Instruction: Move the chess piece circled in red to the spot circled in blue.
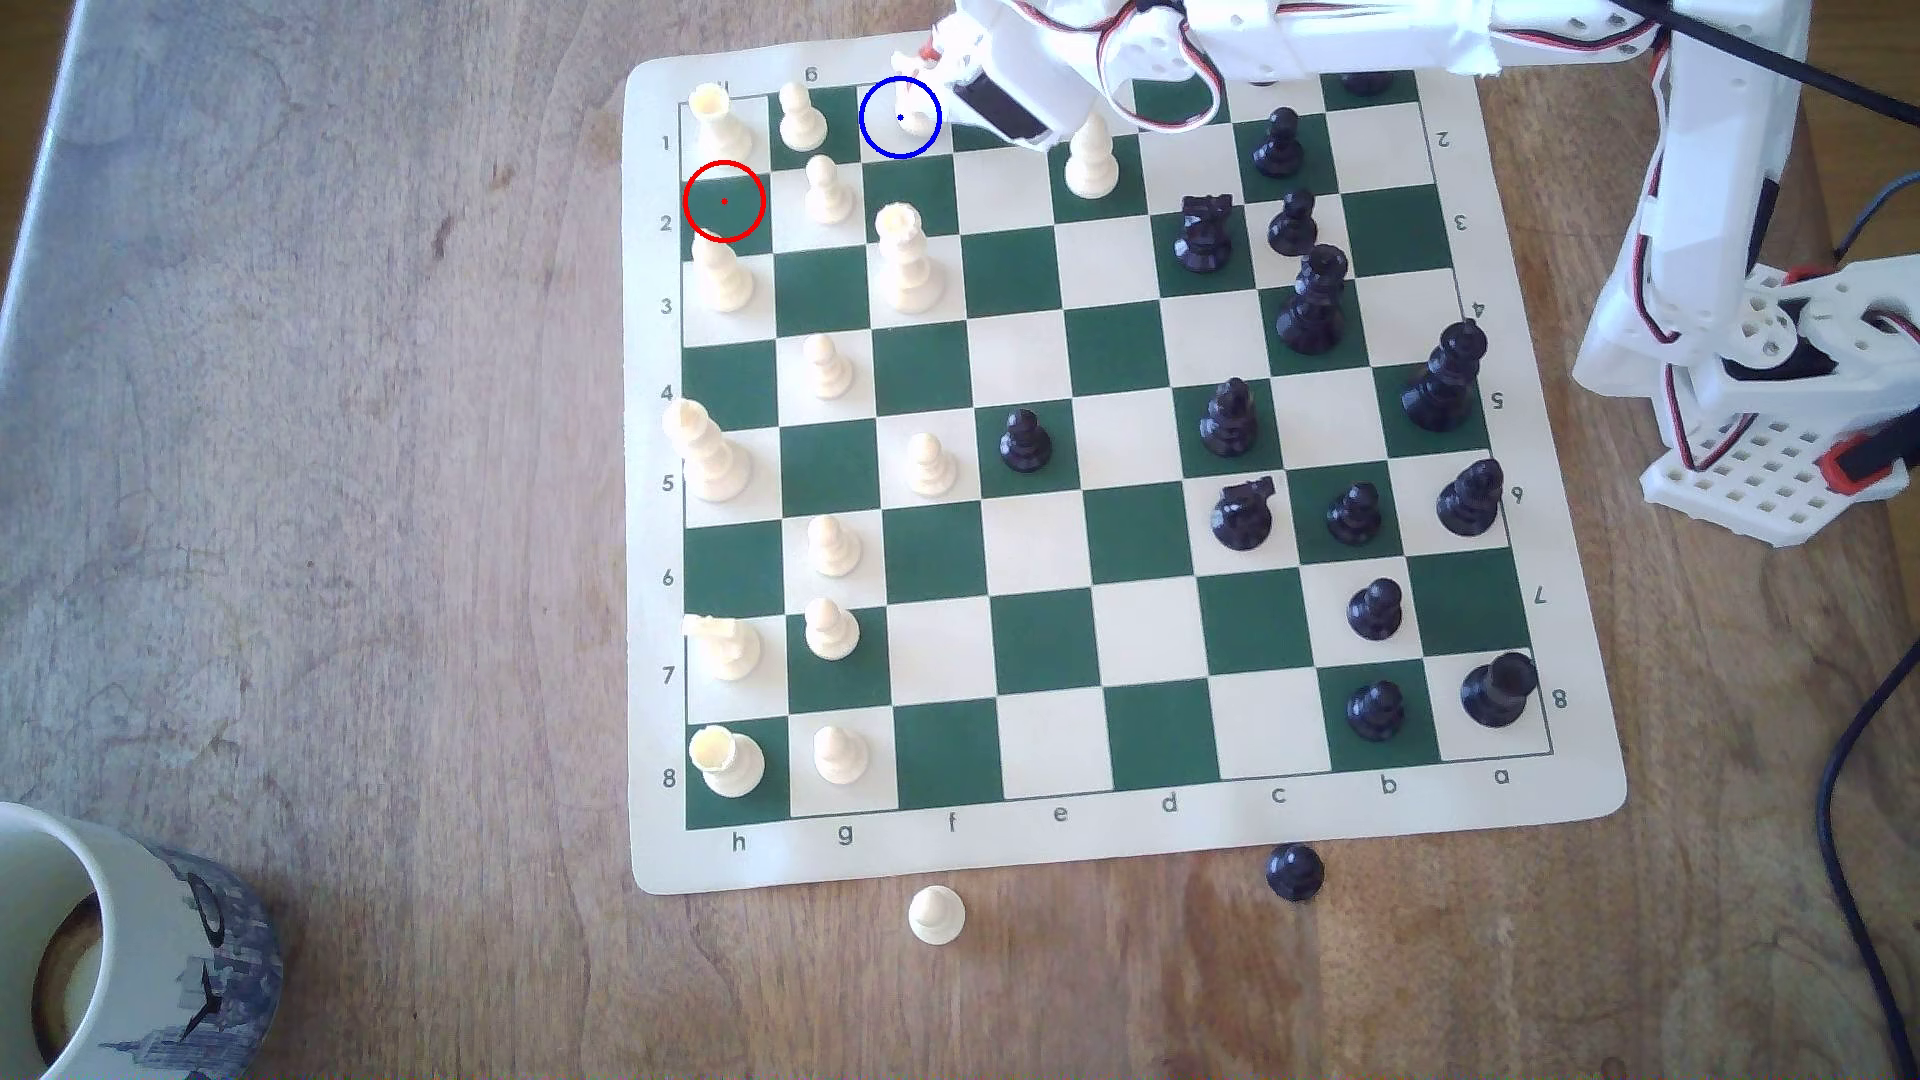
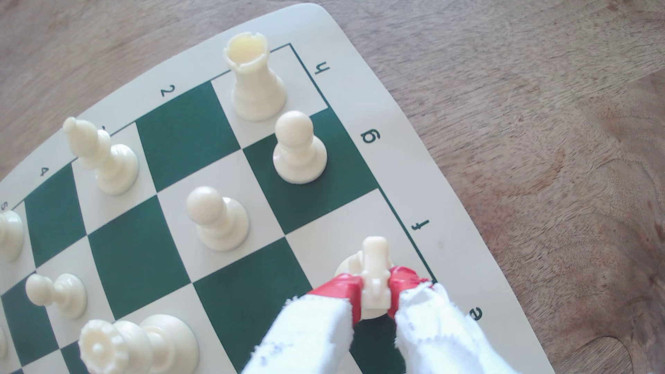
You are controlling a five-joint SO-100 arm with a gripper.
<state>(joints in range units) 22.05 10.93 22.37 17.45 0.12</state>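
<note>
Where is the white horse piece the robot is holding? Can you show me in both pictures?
Exterior view: the knight peeks out at the board's top edge, just above the blue circle, under the gripper.
Wrist view: the knight is pinched between the red fingertips, over the cream square by the letter f.
Shared landmark: the cream rook on the corner square, with a pawn beside it.

worn wooden table (image 1: 312, 415), soft daylight
</note>
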